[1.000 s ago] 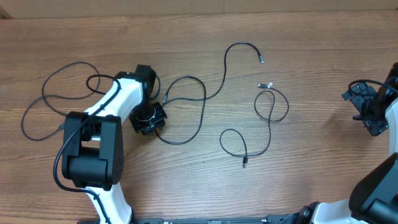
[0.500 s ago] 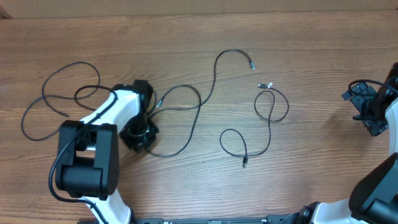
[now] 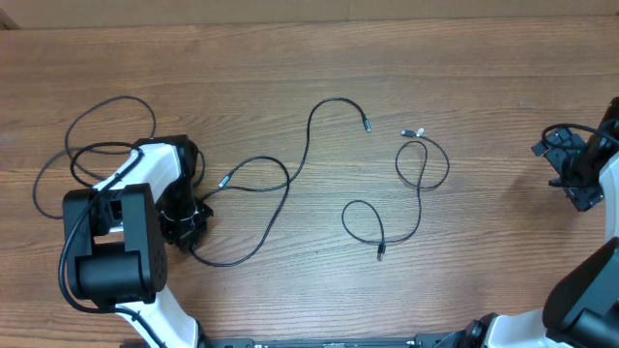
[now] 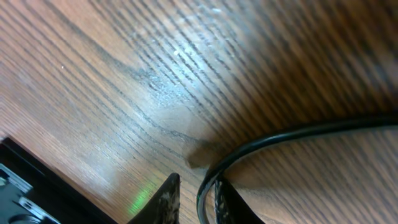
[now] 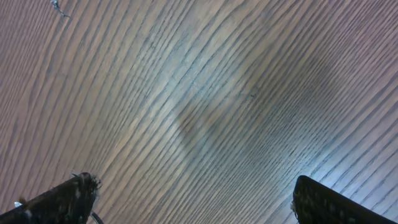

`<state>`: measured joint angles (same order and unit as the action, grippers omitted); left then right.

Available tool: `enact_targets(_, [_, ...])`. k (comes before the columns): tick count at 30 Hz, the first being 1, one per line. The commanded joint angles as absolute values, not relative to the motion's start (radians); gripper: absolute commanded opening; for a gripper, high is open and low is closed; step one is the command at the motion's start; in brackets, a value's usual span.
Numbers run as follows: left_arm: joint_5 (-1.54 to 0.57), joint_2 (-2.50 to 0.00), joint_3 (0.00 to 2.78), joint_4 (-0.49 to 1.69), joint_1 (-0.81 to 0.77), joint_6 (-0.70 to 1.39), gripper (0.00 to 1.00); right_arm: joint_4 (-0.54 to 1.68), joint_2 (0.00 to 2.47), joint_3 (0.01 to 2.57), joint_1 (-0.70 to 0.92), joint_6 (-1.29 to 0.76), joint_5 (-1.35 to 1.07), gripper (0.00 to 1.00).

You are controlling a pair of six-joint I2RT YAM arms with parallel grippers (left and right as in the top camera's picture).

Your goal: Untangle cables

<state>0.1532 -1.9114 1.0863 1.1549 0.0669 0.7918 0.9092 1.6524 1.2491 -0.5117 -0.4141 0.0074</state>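
Observation:
A long thin black cable (image 3: 308, 145) runs from its plug end (image 3: 368, 126) down in a loop to my left gripper (image 3: 184, 230). In the left wrist view the left gripper (image 4: 196, 182) is part open around this cable (image 4: 298, 134), low over the table. A second black cable (image 3: 422, 198) with a silver tip (image 3: 414, 131) lies in two loops at centre right. A third thin cable (image 3: 102, 106) lies looped at the far left, partly under the left arm. My right gripper (image 3: 580, 184) is open and empty at the right edge, and its wrist view (image 5: 193, 208) shows only bare wood between the jaws.
The wooden table (image 3: 464, 58) has its far edge along the top of the overhead view. The left arm's base (image 3: 232, 341) stands at the front left. The silver tip also shows small in the right wrist view (image 5: 59, 7).
My left gripper has moved left and toward the front, dragging the long cable with it. The cable's plug end slid left, away from the looped cable on the right. The right arm has not moved.

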Motion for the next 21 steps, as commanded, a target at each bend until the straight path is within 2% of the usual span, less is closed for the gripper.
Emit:
enact_targets(1, [0.152,-1.842,1.143,1.152,0.056,0.725,0.24,0.905,1.647,1.247,-0.514,-0.414,0.014,1.00])
enact_targets(6, [0.023,-1.728,1.258,1.152,0.029,0.593,0.32,0.905,1.647,1.247,-0.514,-0.414,0.014,1.00])
enact_targets(10, [-0.117,-1.684,1.323,1.138,0.006,0.492,0.31,0.905,1.647,1.247,-0.514,-0.414,0.014,1.00])
enact_targets(12, [-0.168,-1.682,1.329,1.110,-0.016,0.494,0.20,0.905,1.647,1.247,-0.514,-0.414,0.014,1.00])
enact_targets(13, [-0.183,-1.685,1.328,1.097,-0.028,0.493,0.09,0.905,1.647,1.247,-0.514,-0.414,0.014,1.00])
enact_targets(14, [-0.185,-1.689,1.328,1.087,-0.044,0.493,0.04,0.905,1.647,1.247,-0.514,-0.414,0.014,1.00])
enact_targets(18, [-0.184,-1.708,1.328,1.038,-0.129,0.460,0.04,0.905,1.647,1.247,-0.514,-0.414,0.014,1.00])
enact_targets(21, [-0.182,-1.727,1.328,0.993,-0.207,0.418,0.14,0.905,1.647,1.247,-0.514,-0.414,0.014,1.00])
